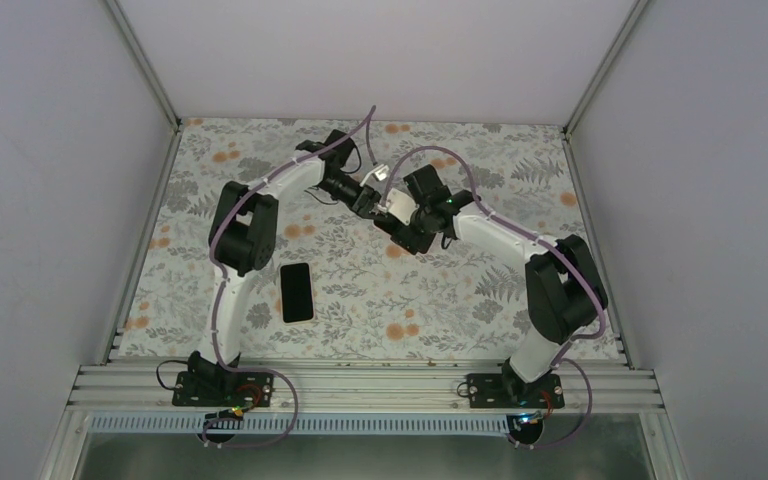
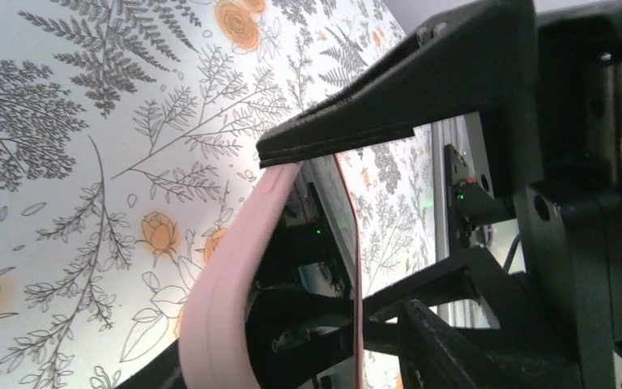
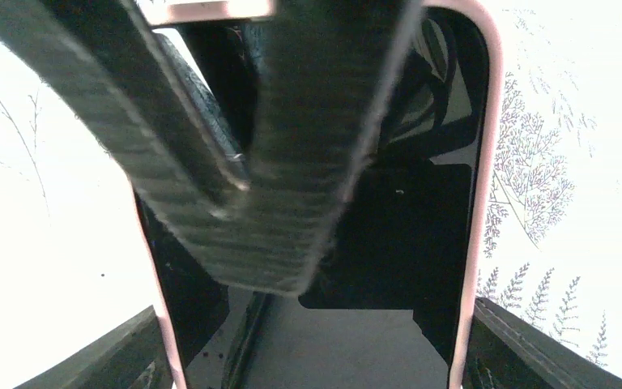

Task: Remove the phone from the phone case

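A pink phone case [image 1: 392,203] is held in the air over the back middle of the table, between both grippers. My left gripper [image 1: 370,193] is closing on one end of it; its ridged finger [image 3: 308,162] lies across the case's face. My right gripper [image 1: 410,213] is shut across the case's width, its fingers [image 3: 518,344] against the pink side rims [image 3: 486,162]. A glossy black surface [image 3: 421,243] fills the case's frame. The left wrist view shows the case edge-on [image 2: 219,275]. A black phone [image 1: 297,292] lies flat on the table, front left.
The table has a floral-print cover [image 1: 460,290]. White walls close off the left, right and back. An aluminium rail [image 1: 360,385] runs along the near edge with both arm bases on it.
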Controlling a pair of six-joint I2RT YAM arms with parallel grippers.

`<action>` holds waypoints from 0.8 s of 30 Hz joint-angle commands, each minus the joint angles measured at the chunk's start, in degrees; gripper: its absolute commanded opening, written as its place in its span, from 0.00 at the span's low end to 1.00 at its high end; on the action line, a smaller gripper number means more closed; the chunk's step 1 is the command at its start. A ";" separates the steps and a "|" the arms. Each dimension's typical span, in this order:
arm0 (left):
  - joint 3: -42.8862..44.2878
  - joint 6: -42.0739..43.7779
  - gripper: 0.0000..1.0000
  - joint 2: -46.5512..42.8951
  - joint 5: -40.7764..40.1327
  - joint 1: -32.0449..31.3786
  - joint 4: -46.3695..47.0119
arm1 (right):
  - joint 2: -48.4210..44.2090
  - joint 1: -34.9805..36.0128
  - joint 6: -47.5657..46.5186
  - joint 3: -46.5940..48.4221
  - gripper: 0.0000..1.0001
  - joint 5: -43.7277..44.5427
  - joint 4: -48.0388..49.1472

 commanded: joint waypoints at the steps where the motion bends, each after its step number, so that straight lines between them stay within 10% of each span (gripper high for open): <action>1: 3.20 1.19 0.43 1.57 1.90 -0.50 -2.85 | -0.87 0.96 0.96 1.73 0.74 -1.01 2.72; 24: 16.79 17.92 0.03 3.46 1.12 -1.12 -23.64 | -13.56 -4.02 -3.41 -2.06 1.00 -9.23 -6.06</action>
